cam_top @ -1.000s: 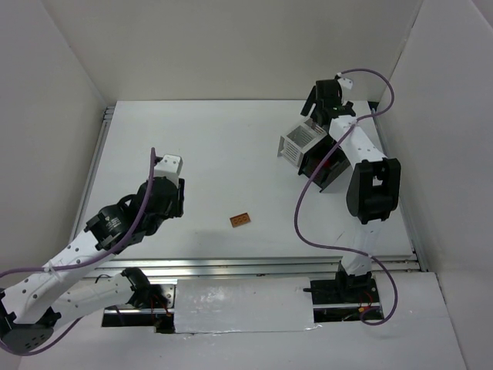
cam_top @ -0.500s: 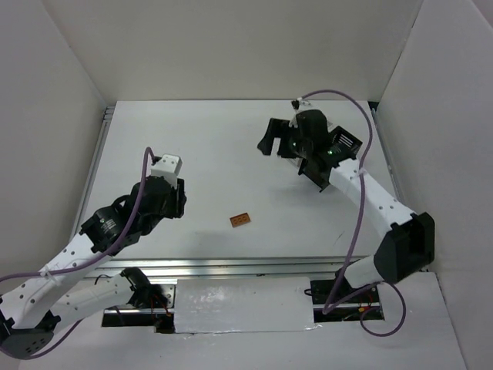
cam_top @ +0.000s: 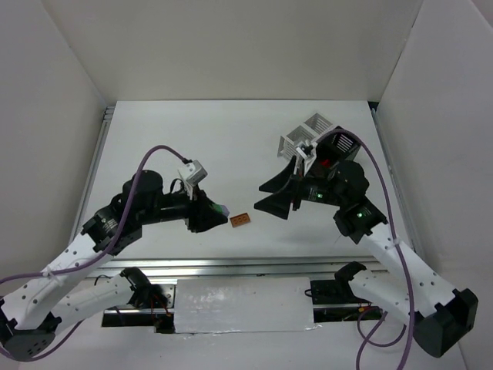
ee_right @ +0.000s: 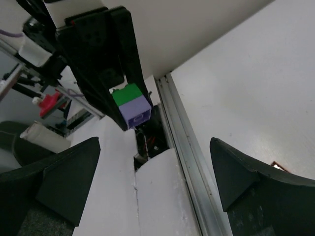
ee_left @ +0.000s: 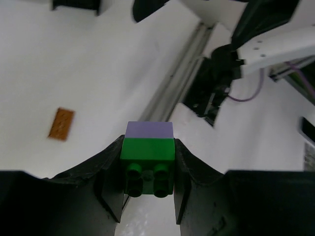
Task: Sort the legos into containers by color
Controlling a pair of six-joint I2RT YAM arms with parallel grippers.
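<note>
Fingers (ee_left: 110, 172) of the left gripper (cam_top: 215, 212) clamped on a green-and-purple stacked brick (ee_left: 149, 143), held off the table (cam_top: 192, 139), right gripper (cam_top: 272, 196) facing it, fingers (ee_right: 66, 174) spread wide, orange-brown brick (cam_top: 240, 220) lying on the table between the two grippers

A green-and-purple stack (ee_left: 149, 142) is sitting pinched in the left end effector (ee_left: 148, 155) (green half nearer the wrist, studs facing the camera). A flat orange-brown brick (cam_top: 240, 220) is lying alone on the tabletop (cam_top: 192, 146), just beside that stack. A white slatted container (cam_top: 302, 137) and a black container (cam_top: 344, 144) are standing together at the far right.
</note>
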